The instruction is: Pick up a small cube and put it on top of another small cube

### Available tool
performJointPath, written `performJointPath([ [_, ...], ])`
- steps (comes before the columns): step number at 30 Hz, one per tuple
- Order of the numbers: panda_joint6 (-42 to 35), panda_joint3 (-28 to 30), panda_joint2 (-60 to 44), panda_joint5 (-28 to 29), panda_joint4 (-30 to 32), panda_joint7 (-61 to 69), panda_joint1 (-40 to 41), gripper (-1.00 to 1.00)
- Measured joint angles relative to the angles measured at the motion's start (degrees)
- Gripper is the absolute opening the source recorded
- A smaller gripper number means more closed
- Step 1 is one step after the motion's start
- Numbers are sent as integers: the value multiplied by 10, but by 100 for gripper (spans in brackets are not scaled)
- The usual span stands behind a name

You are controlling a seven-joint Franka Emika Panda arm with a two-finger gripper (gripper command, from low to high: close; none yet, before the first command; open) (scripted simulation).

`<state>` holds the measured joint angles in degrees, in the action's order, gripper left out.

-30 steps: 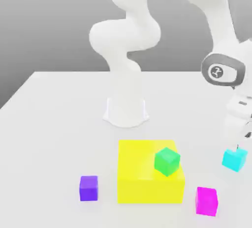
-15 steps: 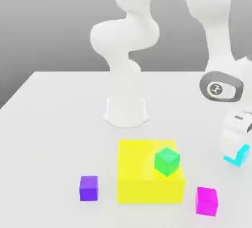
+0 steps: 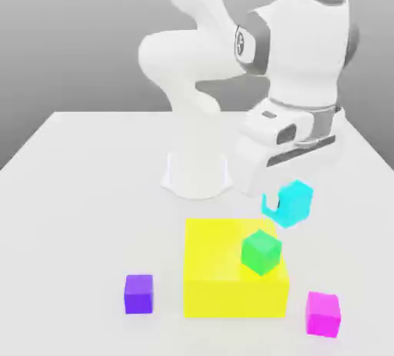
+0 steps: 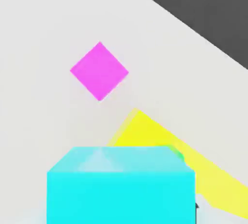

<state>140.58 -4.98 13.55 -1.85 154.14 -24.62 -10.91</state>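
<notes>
The small cube (image 3: 293, 202), plain cyan, hangs in the air under my gripper (image 3: 286, 204), which is shut on it. It floats just above and behind the far right corner of the big yellow block (image 3: 223, 277). A green cube (image 3: 262, 251) sits on that block, below the held cube and a little toward the exterior view's left. In the hand view the cyan cube (image 4: 121, 184) sits close up, with the yellow block (image 4: 208, 174) and a sliver of the green cube (image 4: 178, 154) beneath it.
A magenta cube (image 3: 323, 314) lies on the white table (image 3: 77, 193) to the right of the yellow block, also seen as the magenta cube (image 4: 100, 71) in the hand view. A purple cube (image 3: 138, 294) lies left of the block. The arm's base (image 3: 197, 174) stands behind.
My gripper shut on the cyan cube where it lay on the table at the right, lifted it, and carried it left toward the yellow block.
</notes>
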Motion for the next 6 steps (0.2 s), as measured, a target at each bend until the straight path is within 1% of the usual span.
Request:
performJointPath([
  [2,43,1,-33,2,10,2,3,-100],
  [3,66,1,-51,4,15,1,4,100],
  [6,66,1,-51,4,15,1,4,100],
])
